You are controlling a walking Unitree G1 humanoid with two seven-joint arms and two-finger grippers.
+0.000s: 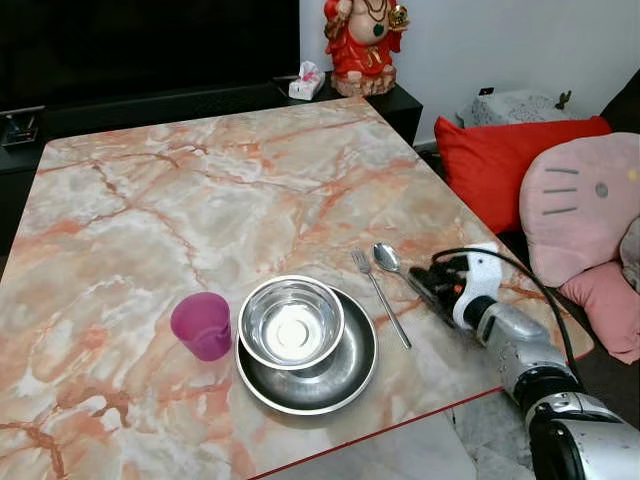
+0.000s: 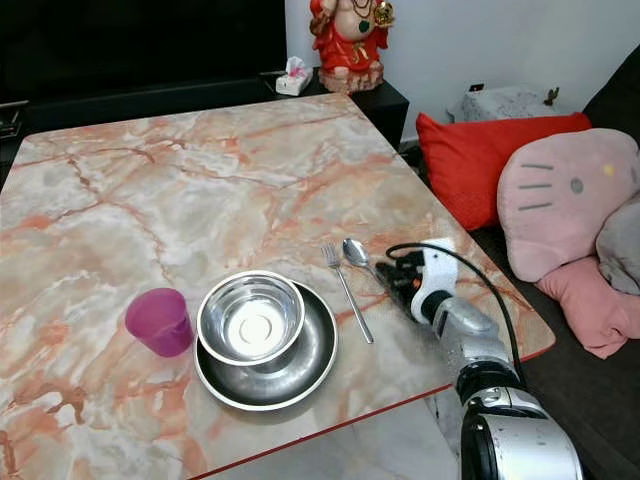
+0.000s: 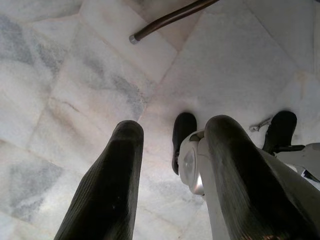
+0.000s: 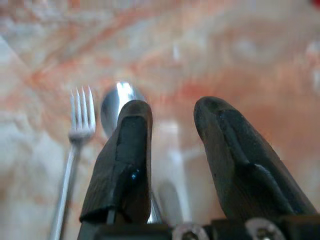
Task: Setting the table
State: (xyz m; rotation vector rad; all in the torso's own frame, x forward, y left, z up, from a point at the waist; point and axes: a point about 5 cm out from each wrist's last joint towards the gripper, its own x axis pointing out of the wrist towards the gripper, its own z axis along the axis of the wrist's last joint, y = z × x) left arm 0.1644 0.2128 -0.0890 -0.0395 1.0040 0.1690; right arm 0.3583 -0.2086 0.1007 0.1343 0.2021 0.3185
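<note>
A: Right gripper (image 1: 432, 281) sits low on the marble table (image 1: 200, 190), centre-right of frame, fingers parted with the spoon (image 1: 386, 258) handle beneath the left one. No squeeze that I can see, though the wrist view is blurry.
B: Spoon position?
A: Flat, just beside the fork (image 1: 380, 297), right of the bowl (image 1: 291, 322) and plate (image 1: 345, 375).
B: Risk?
A: Lifting out crooked could drag the spoon into the fork. Left gripper (image 3: 170, 165) hangs idle over the floor, open, empty.

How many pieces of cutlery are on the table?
2. The fork lies just right of the plate; the spoon lies right of the fork, its handle under the right tool.
</note>
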